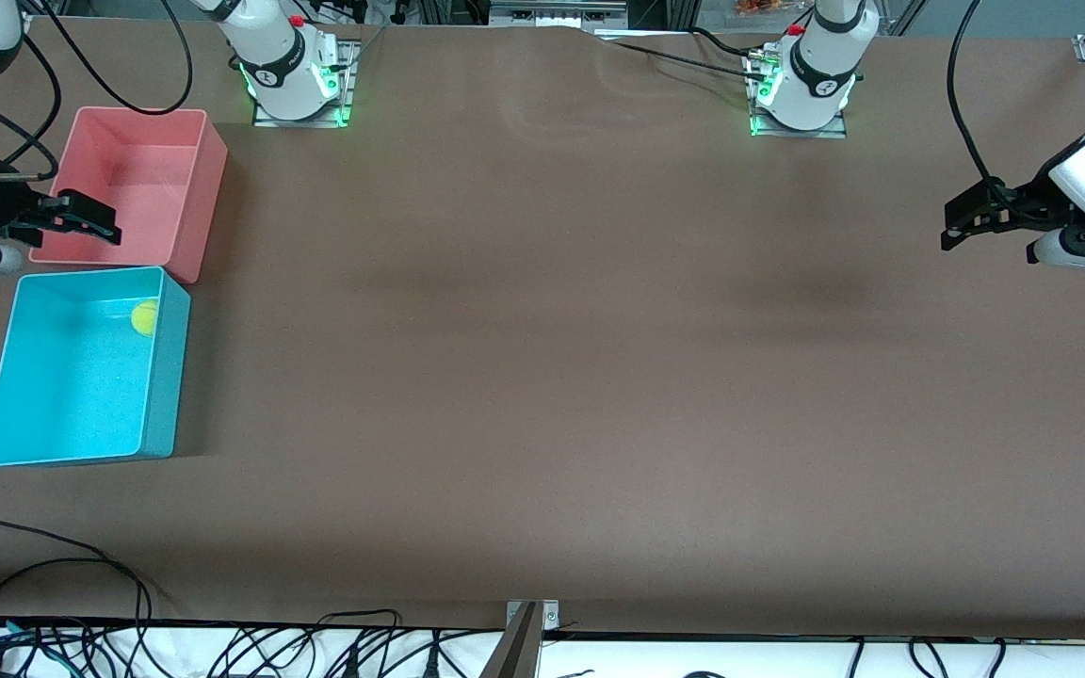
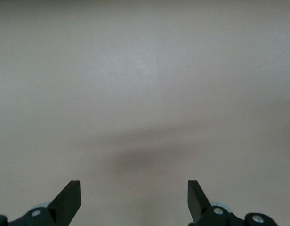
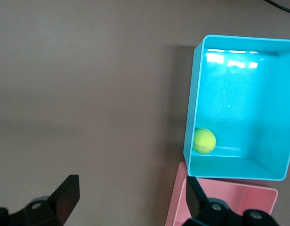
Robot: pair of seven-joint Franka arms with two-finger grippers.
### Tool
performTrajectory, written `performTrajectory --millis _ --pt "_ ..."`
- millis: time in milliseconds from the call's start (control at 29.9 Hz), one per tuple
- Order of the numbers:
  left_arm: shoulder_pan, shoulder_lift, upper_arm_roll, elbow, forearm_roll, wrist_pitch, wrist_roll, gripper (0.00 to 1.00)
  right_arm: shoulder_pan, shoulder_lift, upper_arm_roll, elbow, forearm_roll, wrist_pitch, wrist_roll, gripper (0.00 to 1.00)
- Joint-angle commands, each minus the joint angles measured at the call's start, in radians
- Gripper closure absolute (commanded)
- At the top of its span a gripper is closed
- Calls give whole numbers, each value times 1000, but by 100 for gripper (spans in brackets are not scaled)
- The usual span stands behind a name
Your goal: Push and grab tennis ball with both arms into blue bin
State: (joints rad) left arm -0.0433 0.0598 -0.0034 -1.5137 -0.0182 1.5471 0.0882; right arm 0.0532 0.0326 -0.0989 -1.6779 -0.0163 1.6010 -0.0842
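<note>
The tennis ball point(image 1: 144, 317) lies inside the blue bin point(image 1: 62, 391), in the corner next to the pink bin. The blue bin stands at the right arm's end of the table. In the right wrist view the tennis ball point(image 3: 204, 141) rests on the blue bin's floor point(image 3: 239, 94) against a wall. My right gripper point(image 1: 95, 218) hangs open over the pink bin's edge and holds nothing; its wrist view shows the right gripper point(image 3: 131, 188) with wide-apart jaws. My left gripper point(image 1: 947, 228) waits open over bare table at the left arm's end, and the left gripper point(image 2: 134, 188) is empty.
A pink bin point(image 1: 147, 188) stands right beside the blue bin, farther from the front camera; a corner of the pink bin point(image 3: 239, 200) shows in the right wrist view. Cables point(image 1: 81, 584) trail along the table's front edge. The brown tabletop point(image 1: 542, 358) stretches between the arms.
</note>
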Motion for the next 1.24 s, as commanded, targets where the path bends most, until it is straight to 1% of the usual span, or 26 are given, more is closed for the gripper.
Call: performTrajectory --millis 0,67,100,871,1205 --pt "-6 11 2 33 10 -25 -7 0 -55 -3 53 4 18 -9 -2 0" --pt "-7 11 0 33 10 -25 -7 0 -65 -3 79 6 15 -9 -2 0" --pt "-7 11 0 33 10 -25 -7 0 -65 -3 82 7 13 -9 -2 0" --pt "-17 11 0 35 14 -25 -7 0 -61 4 88 23 21 -18 -2 0" --pt "-17 11 0 35 14 -25 -7 0 -59 4 104 26 16 -18 0 0"
